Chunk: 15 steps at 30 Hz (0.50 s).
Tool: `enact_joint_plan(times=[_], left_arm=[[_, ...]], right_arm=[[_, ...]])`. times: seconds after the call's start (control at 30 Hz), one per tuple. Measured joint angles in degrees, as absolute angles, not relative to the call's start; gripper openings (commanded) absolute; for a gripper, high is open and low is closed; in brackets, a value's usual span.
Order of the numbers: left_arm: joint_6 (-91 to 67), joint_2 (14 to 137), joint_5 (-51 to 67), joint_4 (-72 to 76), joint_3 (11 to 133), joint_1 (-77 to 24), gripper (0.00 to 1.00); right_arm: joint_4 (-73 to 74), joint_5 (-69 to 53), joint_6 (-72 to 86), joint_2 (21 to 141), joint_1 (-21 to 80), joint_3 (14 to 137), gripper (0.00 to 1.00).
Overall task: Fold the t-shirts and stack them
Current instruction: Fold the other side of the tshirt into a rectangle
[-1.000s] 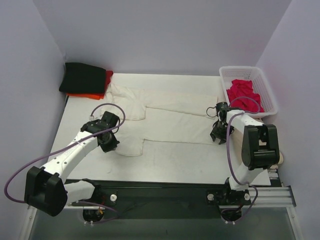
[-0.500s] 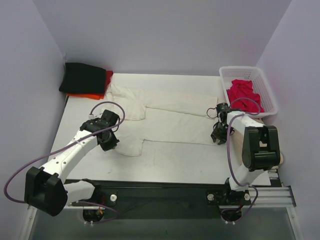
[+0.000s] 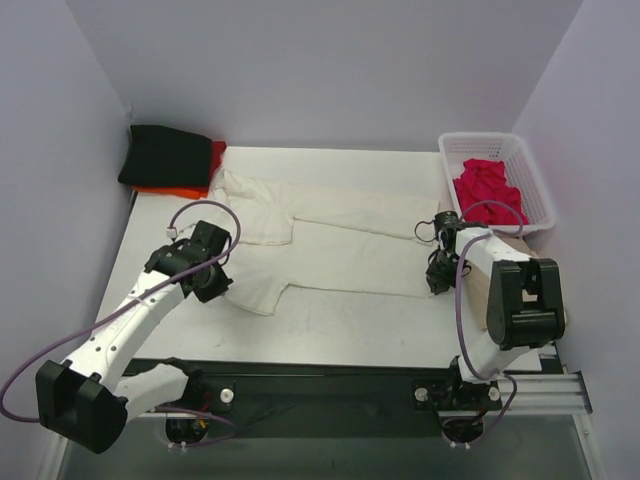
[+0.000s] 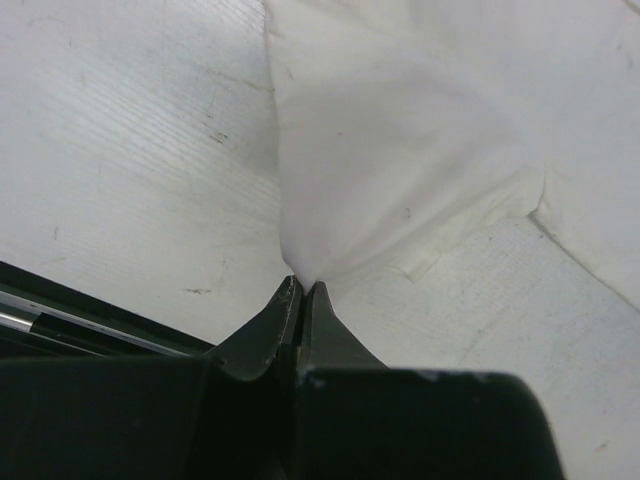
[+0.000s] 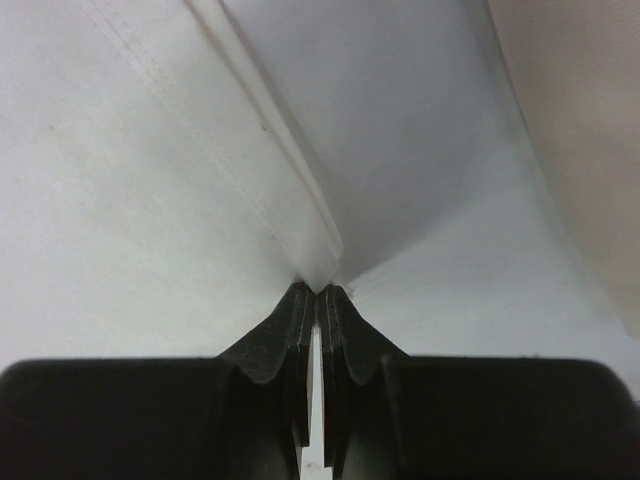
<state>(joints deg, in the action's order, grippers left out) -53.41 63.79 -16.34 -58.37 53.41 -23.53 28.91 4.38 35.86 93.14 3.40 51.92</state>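
left wrist: left gripper pinches cream-white t-shirt edge

The right gripper is closing onto the hem of the cream-white t-shirt and shifting slightly toward the front of the table. The left gripper is drawing its pinched cloth leftward, its arm swinging outward.
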Motion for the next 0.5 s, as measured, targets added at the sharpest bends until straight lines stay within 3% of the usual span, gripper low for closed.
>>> enact_joint_plan(times=[0.5], left_arm=[[-53.93,58.85,-20.16,-62.0,58.04,-23.55,0.0]], right_arm=[[35.31,4.08,36.75,86.39,3.4,52.36,0.0]])
